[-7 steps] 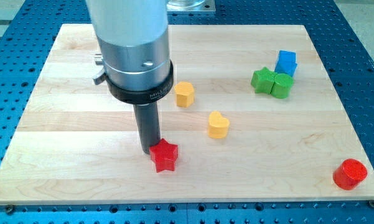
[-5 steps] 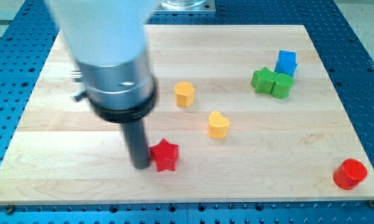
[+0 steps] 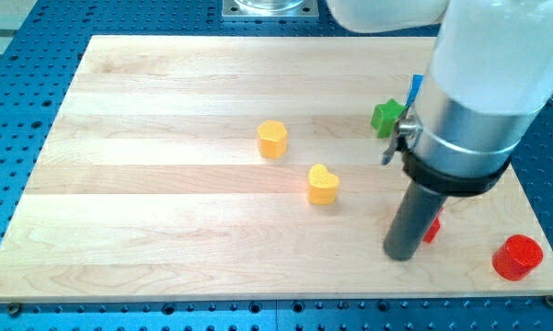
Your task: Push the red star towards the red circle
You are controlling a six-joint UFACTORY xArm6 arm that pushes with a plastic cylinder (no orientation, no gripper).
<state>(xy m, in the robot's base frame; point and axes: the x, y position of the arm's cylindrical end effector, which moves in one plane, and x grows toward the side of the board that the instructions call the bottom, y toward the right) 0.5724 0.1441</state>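
My tip [image 3: 402, 255] rests on the board at the lower right. The red star [image 3: 432, 226] is mostly hidden behind the rod, only a sliver showing at its right side, touching or very close to it. The red circle [image 3: 517, 256] stands near the board's lower right corner, to the right of the star and apart from it.
A yellow block [image 3: 272, 139] and a yellow heart [image 3: 322, 184] stand near the board's middle. A green block [image 3: 385, 117] and a sliver of a blue block [image 3: 414, 87] show at the upper right, partly hidden by the arm.
My tip has swept from the lower middle to the lower right, and the red star has moved with it, now much closer to the red circle.
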